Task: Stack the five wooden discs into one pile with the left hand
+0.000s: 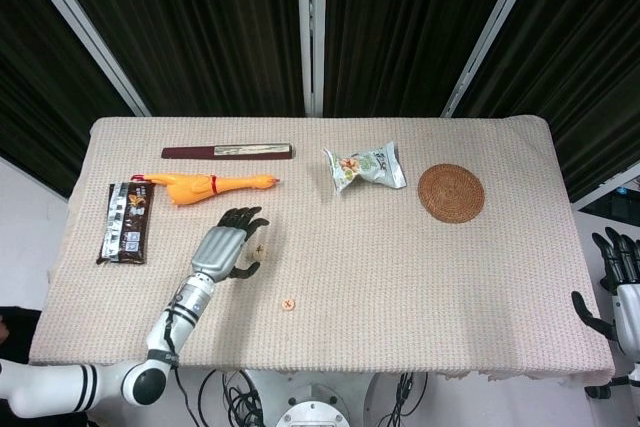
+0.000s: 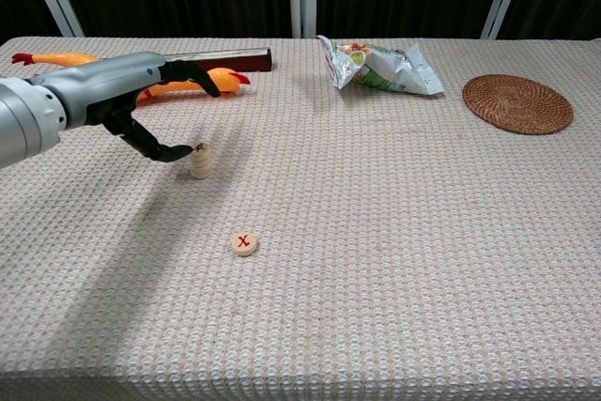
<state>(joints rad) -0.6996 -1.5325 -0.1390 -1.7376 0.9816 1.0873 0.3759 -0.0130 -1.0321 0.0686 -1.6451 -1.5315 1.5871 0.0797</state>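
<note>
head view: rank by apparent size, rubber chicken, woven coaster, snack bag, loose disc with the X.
1. rubber chicken, longest, though thin
2. snack bag and woven coaster, too alike in area to rank
3. loose disc, clearly smallest

- Rectangular table under a beige woven cloth point(image 1: 420, 277), filling most of both views.
- Black pleated curtains point(image 1: 210, 27) behind, hanging full height.
- Pale slanted frame bars point(image 1: 82, 31) crossing the curtains, possibly metal.
- Light grey floor point(image 1: 30, 217) beside the table.
- Even overhead light.
</note>
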